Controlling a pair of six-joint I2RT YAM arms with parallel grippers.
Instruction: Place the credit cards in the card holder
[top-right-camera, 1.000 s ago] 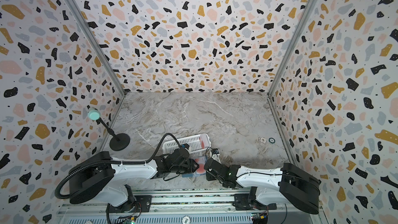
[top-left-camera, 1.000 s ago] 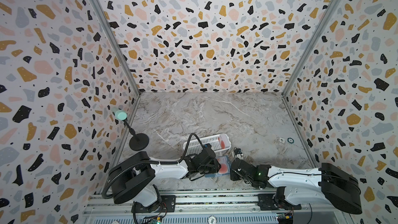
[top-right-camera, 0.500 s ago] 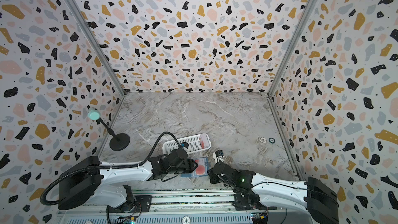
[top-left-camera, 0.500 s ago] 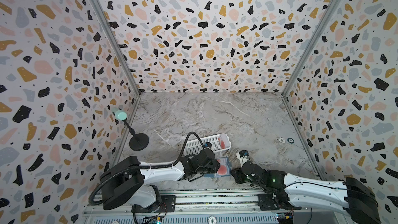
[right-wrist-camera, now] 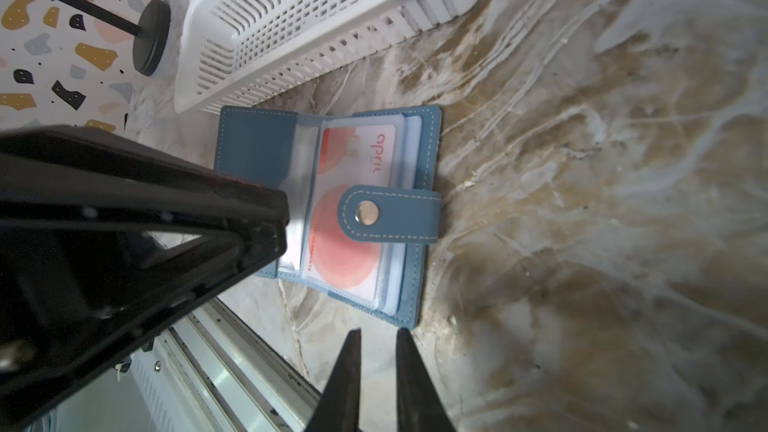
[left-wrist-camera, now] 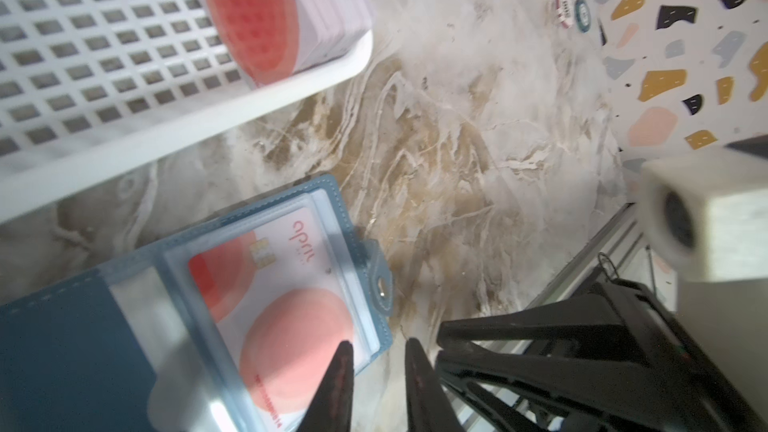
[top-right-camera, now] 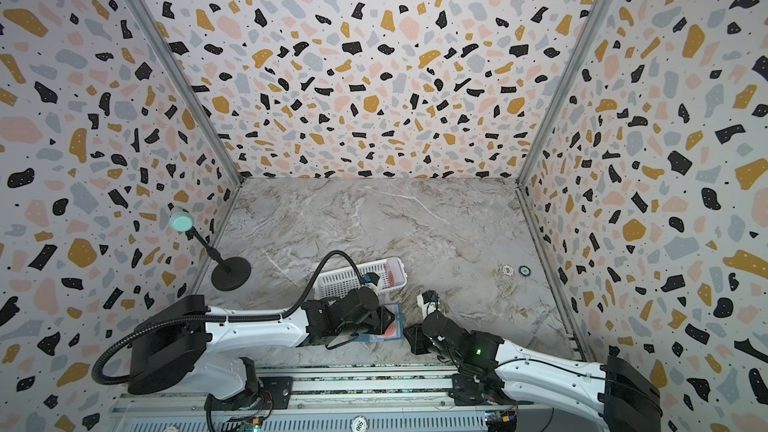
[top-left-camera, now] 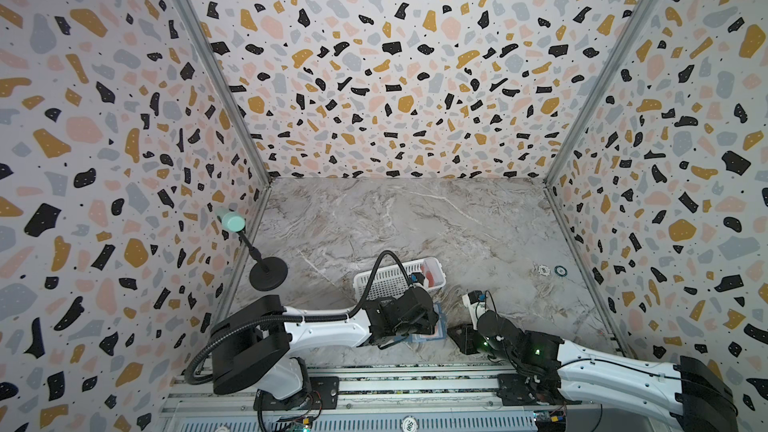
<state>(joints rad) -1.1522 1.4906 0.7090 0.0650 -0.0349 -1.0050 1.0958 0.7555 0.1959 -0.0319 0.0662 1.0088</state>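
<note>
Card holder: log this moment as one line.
card holder lying open, one card in pocket | other cards in white basket | left pincer slightly open at holder's edge | right pincer slightly open, empty

The opened card holder (right-wrist-camera: pixel 249 147) is being borne by the marble table (right-wrist-camera: pixel 582 201) beside the white basket (right-wrist-camera: pixel 291 14), its pocketed credit card (right-wrist-camera: pixel 353 259) is being crossed by the snap tab (right-wrist-camera: pixel 395 214), its clear sleeve (right-wrist-camera: pixel 305 147) is being overlapped by the left gripper (right-wrist-camera: pixel 266 218), and the right gripper (right-wrist-camera: pixel 377 336) is being held near, narrowly parted
</note>
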